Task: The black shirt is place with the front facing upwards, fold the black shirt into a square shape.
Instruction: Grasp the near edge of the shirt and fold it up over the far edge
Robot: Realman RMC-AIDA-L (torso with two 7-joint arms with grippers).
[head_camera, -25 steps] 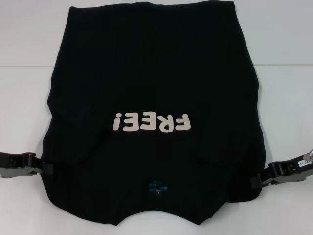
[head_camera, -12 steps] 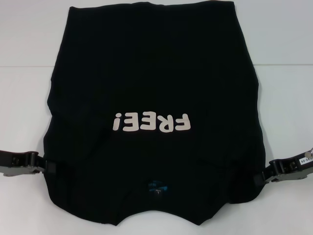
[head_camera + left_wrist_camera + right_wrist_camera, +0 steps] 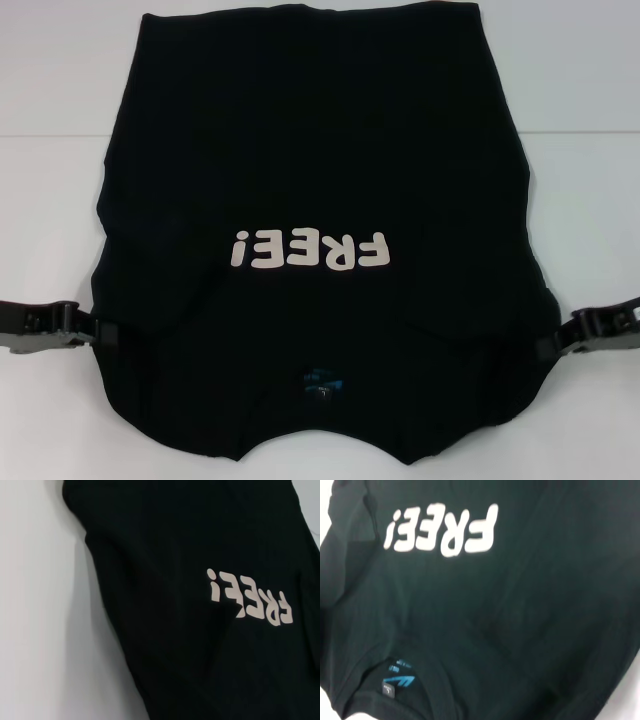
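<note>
Both grippers sit low at the near edges of a large black short-sleeved cloth T-shirt (image 3: pixel 315 200), one on each side. On the robot's left, the left gripper (image 3: pixel 98 331) touches the cloth's edge near the shoulder. On the robot's right, the right gripper (image 3: pixel 552 346) meets the opposite edge at about the same level. Both pairs of fingers are nearly together and clamped on cloth, though black fingertips merge with black fabric.

This shirt lies flat and face up on a white table (image 3: pixel 50 200), collar nearest the robot and hem farthest away. Cream "FREE!" lettering (image 3: pixel 307 250) reads upside down from the head camera. A small blue neck label (image 3: pixel 322 381) shows at the collar, centred between the two arms.

Each wrist camera looks across the printed front and shows only cloth and table.

Judging by the mirrored placement, the arms seem to have taken matching points at the shoulders, so that cloth can be lifted evenly for a fold. No fold appears made yet, as the whole front lies open.
</note>
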